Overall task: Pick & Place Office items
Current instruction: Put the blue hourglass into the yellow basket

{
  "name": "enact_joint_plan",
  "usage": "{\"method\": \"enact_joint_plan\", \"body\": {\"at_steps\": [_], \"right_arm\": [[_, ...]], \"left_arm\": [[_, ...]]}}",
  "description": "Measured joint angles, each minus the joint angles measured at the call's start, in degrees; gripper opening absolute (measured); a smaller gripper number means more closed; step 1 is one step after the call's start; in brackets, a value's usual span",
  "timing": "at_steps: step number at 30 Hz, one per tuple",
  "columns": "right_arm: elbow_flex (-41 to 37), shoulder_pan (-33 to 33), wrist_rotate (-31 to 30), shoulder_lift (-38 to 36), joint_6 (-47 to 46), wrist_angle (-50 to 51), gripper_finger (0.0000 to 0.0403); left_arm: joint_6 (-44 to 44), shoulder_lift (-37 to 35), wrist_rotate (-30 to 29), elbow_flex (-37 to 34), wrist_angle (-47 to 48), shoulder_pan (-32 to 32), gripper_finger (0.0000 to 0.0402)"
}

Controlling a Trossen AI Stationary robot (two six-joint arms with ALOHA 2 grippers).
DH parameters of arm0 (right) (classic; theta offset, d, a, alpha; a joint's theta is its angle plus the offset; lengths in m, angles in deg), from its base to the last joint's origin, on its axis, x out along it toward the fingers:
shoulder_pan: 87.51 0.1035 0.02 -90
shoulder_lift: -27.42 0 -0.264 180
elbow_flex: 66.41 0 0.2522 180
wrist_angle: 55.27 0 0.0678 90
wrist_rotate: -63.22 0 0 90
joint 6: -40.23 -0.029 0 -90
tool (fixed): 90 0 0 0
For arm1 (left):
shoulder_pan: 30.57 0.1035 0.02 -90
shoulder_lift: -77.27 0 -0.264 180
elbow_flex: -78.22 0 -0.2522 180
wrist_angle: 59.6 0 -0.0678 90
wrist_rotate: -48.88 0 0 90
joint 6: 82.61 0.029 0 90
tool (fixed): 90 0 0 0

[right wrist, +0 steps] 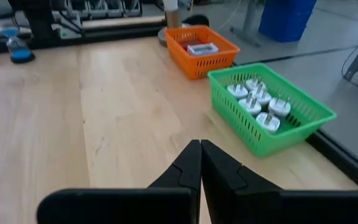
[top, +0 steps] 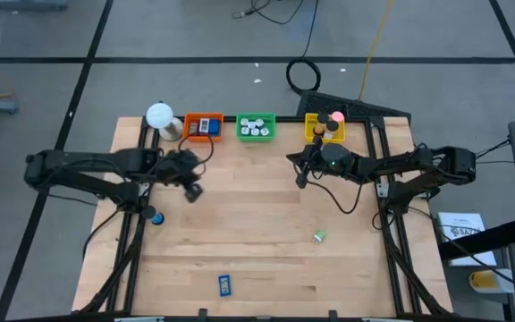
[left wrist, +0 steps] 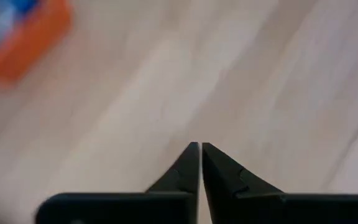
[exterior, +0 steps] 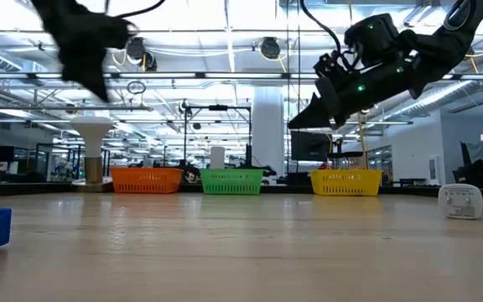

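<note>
My left gripper (top: 193, 190) (left wrist: 200, 146) hangs shut above the bare wood left of the table's middle, with nothing between its fingers. My right gripper (top: 299, 178) (right wrist: 200, 143) is also shut and holds nothing; it is raised in front of the yellow tray (top: 325, 127) and points toward the left. A blue flat rectangle (top: 225, 284) lies near the front edge. A small green and white bit (top: 319, 236) lies on the wood right of the middle. A small blue piece (top: 155, 217) stands at the table's left edge.
Along the far edge stand an orange tray (top: 203, 126) with blue and red pieces, a green tray (right wrist: 263, 109) with several white bits, and the yellow tray with a pink and a black roll. A white ball lamp (top: 160, 116) stands at the far left corner.
</note>
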Motion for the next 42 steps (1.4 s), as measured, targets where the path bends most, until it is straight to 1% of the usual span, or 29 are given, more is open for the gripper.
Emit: {"method": "enact_joint_plan", "body": {"at_steps": [2,4,8,10,12,16,19,22,24,27,33,42], "right_arm": [[0.0,0.0,0.0,0.0,0.0,-1.2,0.0],[0.0,0.0,0.0,0.0,0.0,-2.1,0.0],[0.0,0.0,0.0,0.0,0.0,-2.9,0.0],[0.0,0.0,0.0,0.0,0.0,-3.2,0.0],[0.0,0.0,0.0,0.0,-0.3,-3.4,0.0],[0.0,0.0,0.0,0.0,-0.4,-3.6,0.0],[0.0,0.0,0.0,0.0,-0.4,-3.5,0.0],[0.0,0.0,0.0,0.0,-0.4,-3.3,0.0],[0.0,0.0,0.0,0.0,-0.4,-3.3,0.0],[0.0,0.0,0.0,0.0,-0.4,-3.3,0.0],[0.0,0.0,0.1,0.0,-0.4,-3.3,0.0],[0.0,0.0,0.1,0.0,-0.4,-3.3,0.0]], "left_arm": [[-2.7,0.0,2.8,2.9,9.7,-0.5,0.0033],[-4.5,0.7,5.5,4.6,16.8,-1.0,0.0058],[-5.3,4.5,10.5,5.0,26.6,-2.1,0.0118],[-4.7,6.7,12.0,5.2,30.4,-2.5,0.0151],[-4.3,9.3,12.7,5.1,33.0,-3.1,0.0183],[-0.6,14.8,15.0,5.2,33.2,-4.5,0.0244],[2.8,19.2,15.4,5.1,34.4,-5.9,0.0281],[5.6,23.0,15.5,5.1,36.0,-7.3,0.0309],[6.9,25.3,15.6,5.1,37.7,-8.1,0.0321],[8.5,27.7,15.5,5.1,37.8,-9.5,0.0331],[10.6,31.3,15.8,5.1,38.4,-11.5,0.0328],[12.0,36.6,19.4,5.1,38.2,-13.9,0.033]]}}
